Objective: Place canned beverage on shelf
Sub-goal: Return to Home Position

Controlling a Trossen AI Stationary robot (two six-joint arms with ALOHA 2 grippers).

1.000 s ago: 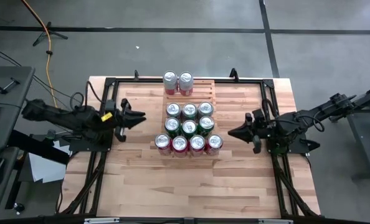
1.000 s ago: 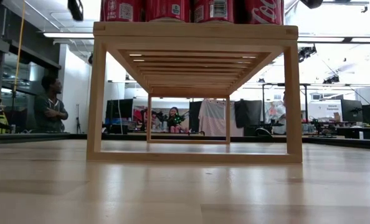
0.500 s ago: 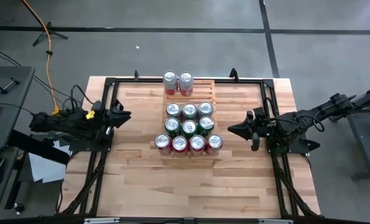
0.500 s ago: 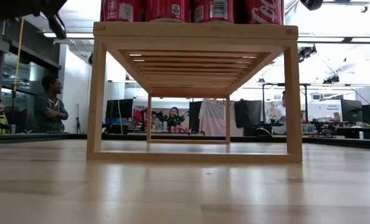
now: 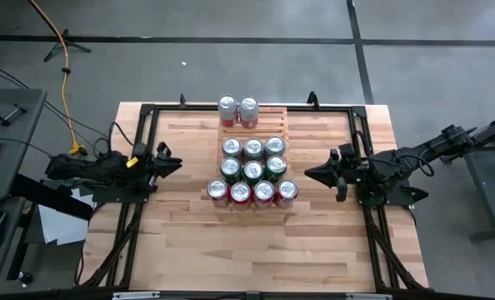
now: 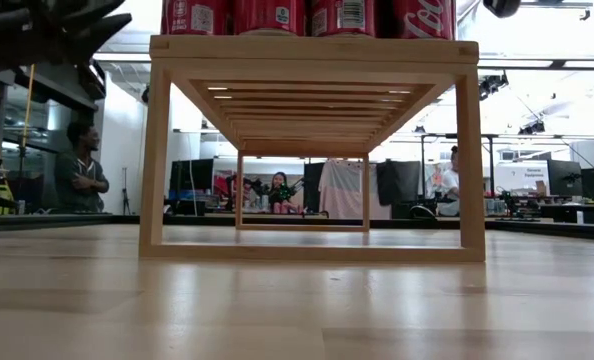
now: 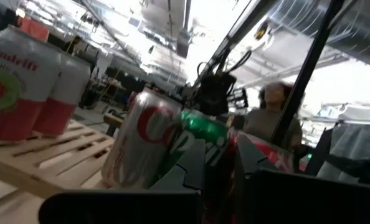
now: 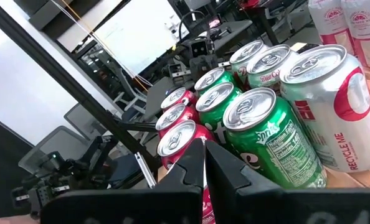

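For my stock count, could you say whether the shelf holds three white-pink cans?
No, the high view shows only two white-pink cans on the shelf.

Colour reference:

- Shelf (image 5: 277, 117): pale natural wood, parallel slats.
- Rear tier: two cans (image 7: 14, 81), white above, pink-red below, with a green-ringed red roundel.
- Next row: three silver cans (image 8: 325, 106) with red panels and red lettering.
- Third row: three green cans (image 8: 269, 140) with white lettering and silver lids.
- Front row: four red cans (image 5: 241, 193), with white script in the low view.
- Tabletop (image 5: 231, 242): light wood planks of mixed tone, bordered by a black frame (image 5: 331, 106).
- Floor (image 5: 231, 58): grey, crossed by dark lines.
- Left arm (image 5: 97, 167) and right arm (image 5: 397, 162): black; the left arm bears a small yellow mark.
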